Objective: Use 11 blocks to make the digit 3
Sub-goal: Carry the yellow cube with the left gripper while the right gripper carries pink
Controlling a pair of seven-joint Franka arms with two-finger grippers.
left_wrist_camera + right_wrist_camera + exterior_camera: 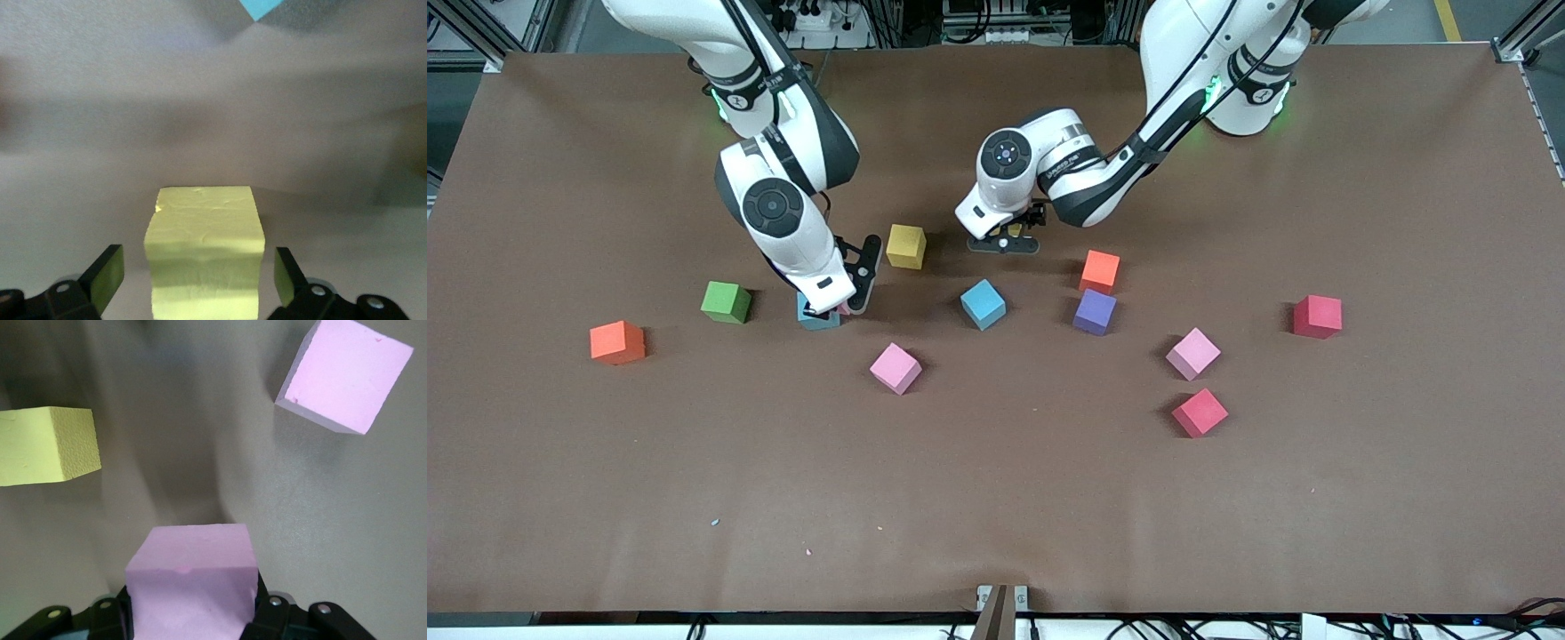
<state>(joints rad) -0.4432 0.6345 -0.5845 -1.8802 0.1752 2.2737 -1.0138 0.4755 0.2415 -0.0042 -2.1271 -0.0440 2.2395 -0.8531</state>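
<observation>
The blocks lie scattered singly and the digit 3 is out of view. My right gripper (838,309) (190,607) is shut on a pink block (190,577), well above a blue block (816,318) that it partly hides. My left gripper (1005,242) (198,280) stands open around a yellow block (203,247) on the table, and both fingers (107,275) stand clear of its sides. A second yellow block (906,246) (47,445) sits between the two grippers. A pink block (895,368) (343,373) lies nearer the front camera.
Toward the left arm's end lie a blue (983,304), an orange (1100,271), a purple (1095,312), a pink (1192,353) and two red blocks (1200,412) (1317,316). A green cube (726,302) and an orange block (617,342) lie toward the right arm's end.
</observation>
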